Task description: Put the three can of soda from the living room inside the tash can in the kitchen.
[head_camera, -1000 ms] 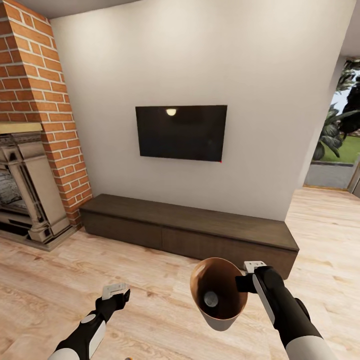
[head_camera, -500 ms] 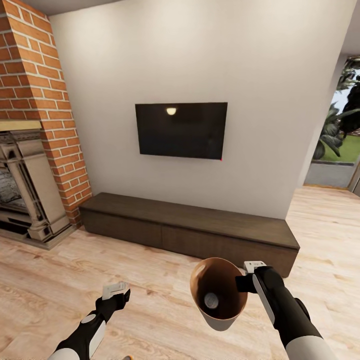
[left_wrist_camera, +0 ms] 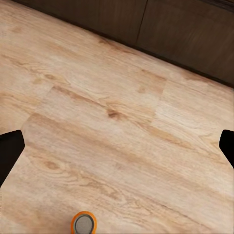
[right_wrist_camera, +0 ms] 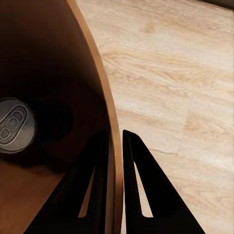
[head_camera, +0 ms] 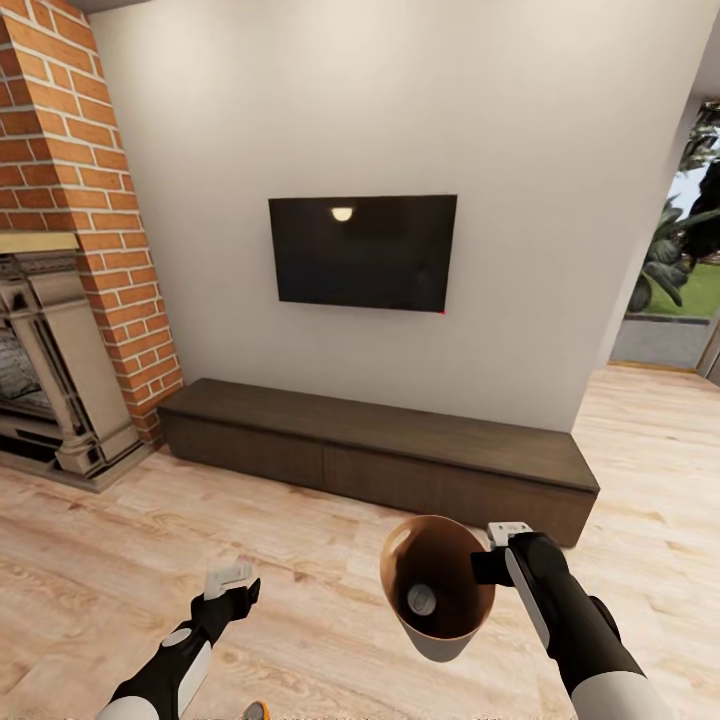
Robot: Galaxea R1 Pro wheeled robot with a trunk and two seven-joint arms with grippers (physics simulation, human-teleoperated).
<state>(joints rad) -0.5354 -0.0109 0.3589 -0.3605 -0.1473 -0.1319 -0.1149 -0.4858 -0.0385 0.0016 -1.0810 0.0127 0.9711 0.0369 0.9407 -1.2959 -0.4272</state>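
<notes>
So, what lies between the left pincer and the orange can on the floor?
Only bare wood floor. In the left wrist view the left pincer is open, and the orange can stands upright on the boards, with nothing between them.

My right gripper (head_camera: 497, 548) pinching trash can (head_camera: 437, 630) rim, soda can (head_camera: 421, 600) inside, another can (head_camera: 256, 711) on floor (head_camera: 90, 580) by my left gripper (head_camera: 232, 584), TV (head_camera: 362, 253) above low cabinet (head_camera: 380, 455) ahead, fireplace (head_camera: 45, 380) left

Two soda cans: one silvery-topped can (head_camera: 421, 599) inside the single wastebasket (head_camera: 437, 535), one orange can (left_wrist_camera: 84, 224) upright on the wood floor (head_camera: 90, 560). Two claws. One wall TV (head_camera: 362, 252), one low dark cabinet (head_camera: 380, 455), one brick fireplace (head_camera: 60, 290).
</notes>
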